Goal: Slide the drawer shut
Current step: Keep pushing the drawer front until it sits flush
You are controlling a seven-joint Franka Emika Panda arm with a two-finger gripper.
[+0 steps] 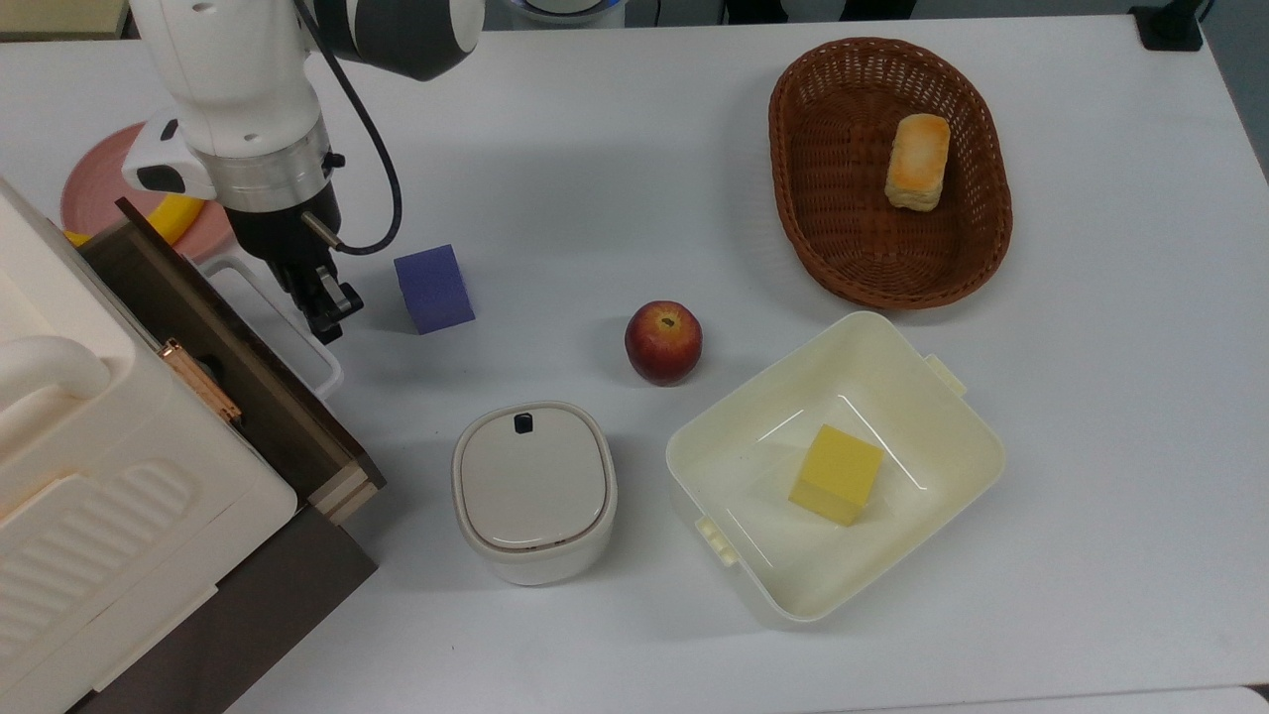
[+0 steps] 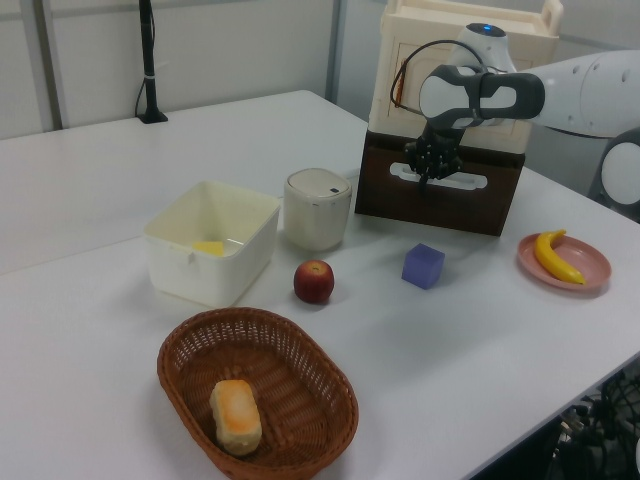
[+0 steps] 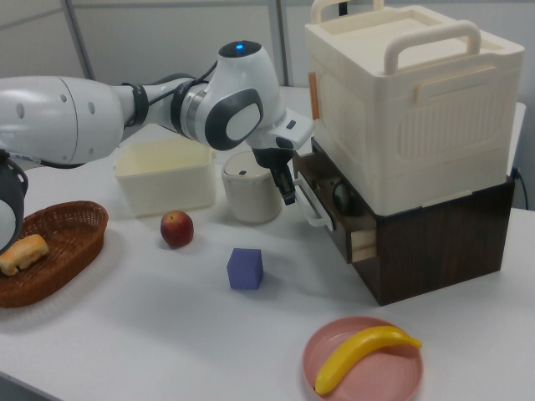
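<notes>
I see the end effector (image 1: 327, 315) at the drawer (image 1: 253, 372) handle, fingers closed. Drawer protrudes slightly from the cabinet (image 3: 414, 109). Basket (image 1: 986, 238) holds bread (image 1: 917, 161); tub (image 1: 952, 436) holds a yellow block (image 1: 836, 474).

White table (image 1: 615, 139) and the items resting on it.

We see, on the top view's left, a cabinet (image 1: 119, 496) with a dark base standing on the table, and behind it a pink plate (image 1: 94, 183). Near the cabinet sit a purple cube (image 1: 433, 289) and a white lidded container (image 1: 534, 490). We find an apple (image 1: 662, 342) toward the middle, between the cube and a cream tub (image 1: 835, 466), which stands just beside the container on the top view's right. A brown wicker basket (image 1: 889, 171) lies well apart from the cabinet, at the top view's upper right, beyond the tub.
</notes>
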